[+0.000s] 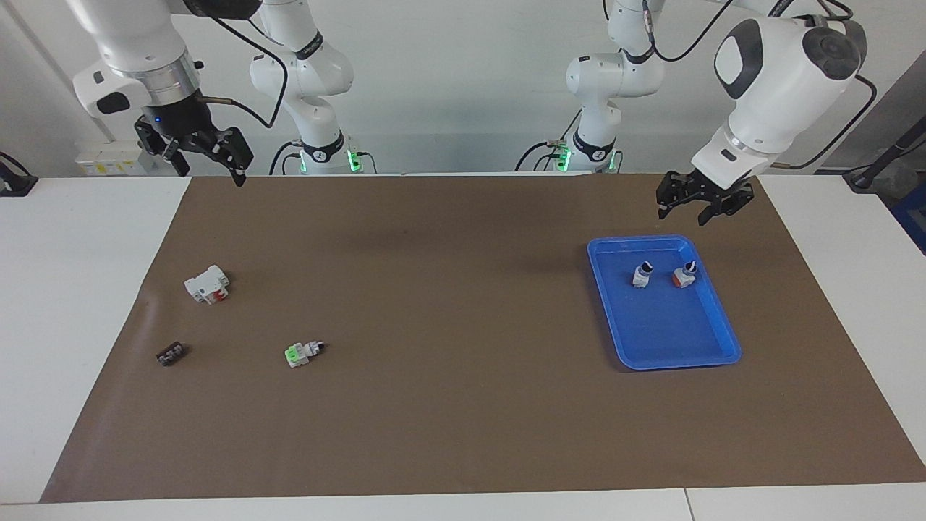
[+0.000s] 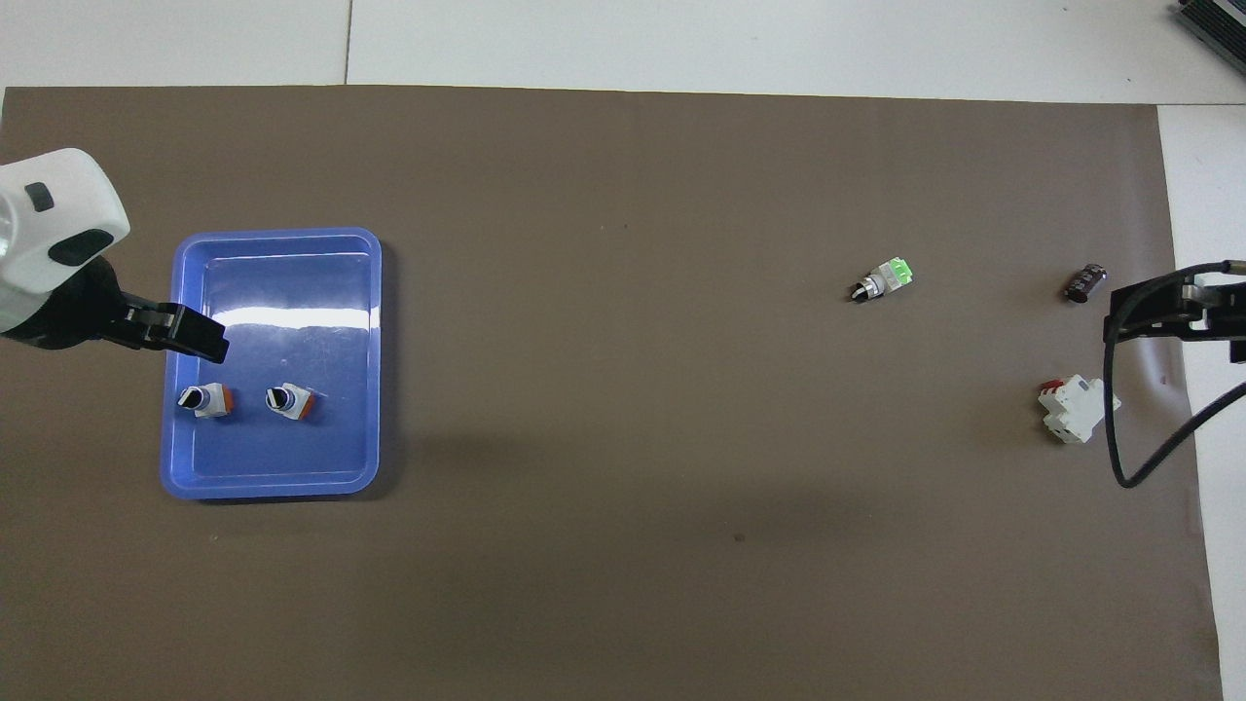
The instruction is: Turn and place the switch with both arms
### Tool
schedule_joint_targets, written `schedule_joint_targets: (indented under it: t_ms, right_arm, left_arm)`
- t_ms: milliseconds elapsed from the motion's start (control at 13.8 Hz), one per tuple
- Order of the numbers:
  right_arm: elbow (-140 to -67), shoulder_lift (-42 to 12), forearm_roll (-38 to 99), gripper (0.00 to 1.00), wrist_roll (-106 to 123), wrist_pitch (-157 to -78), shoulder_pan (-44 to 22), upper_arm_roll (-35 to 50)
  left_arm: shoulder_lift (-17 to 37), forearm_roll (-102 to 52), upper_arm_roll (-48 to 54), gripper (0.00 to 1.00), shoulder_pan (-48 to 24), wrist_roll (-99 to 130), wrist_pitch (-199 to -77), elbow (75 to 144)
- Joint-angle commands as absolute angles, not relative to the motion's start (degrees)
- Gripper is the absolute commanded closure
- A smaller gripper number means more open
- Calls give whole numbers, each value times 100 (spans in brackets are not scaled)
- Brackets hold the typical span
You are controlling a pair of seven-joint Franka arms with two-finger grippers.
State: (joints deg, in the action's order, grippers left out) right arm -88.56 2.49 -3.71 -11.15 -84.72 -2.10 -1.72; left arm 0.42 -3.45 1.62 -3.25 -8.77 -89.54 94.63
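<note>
The switch (image 1: 642, 274) (image 2: 290, 402), white-grey with an orange patch and a short black knob, stands upright in the blue tray (image 1: 716, 357) (image 2: 276, 484). Nothing holds it. A similar switch stands beside it, toward the left arm's end. My left gripper (image 1: 682, 214) (image 2: 195, 336) hangs open and empty in the air over the tray. My right gripper (image 1: 211, 170) (image 2: 1163, 307) waits open, high over the mat's edge at the right arm's end.
On the brown mat (image 1: 448, 289) toward the right arm's end lie a white block with a red part (image 1: 207, 284) (image 2: 1076, 409), a white switch with a green part (image 1: 302, 352) (image 2: 881, 279) and a small dark component (image 1: 170, 354) (image 2: 1085, 282).
</note>
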Motion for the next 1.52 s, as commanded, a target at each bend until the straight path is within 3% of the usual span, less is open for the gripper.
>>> schedule_joint_targets:
  t_ms: [0,1448]
  right_arm:
    - [-8815,220,-369,0,-1055,-8437,-202,-176]
    - [-8903,272,-44,0,-1020,-8438,-123,-202]
  left_arm:
    - [-113,50,176,1,-325,-923,-8684,9194]
    - [-264,-62,185,0,-325,-158,-9211,9176]
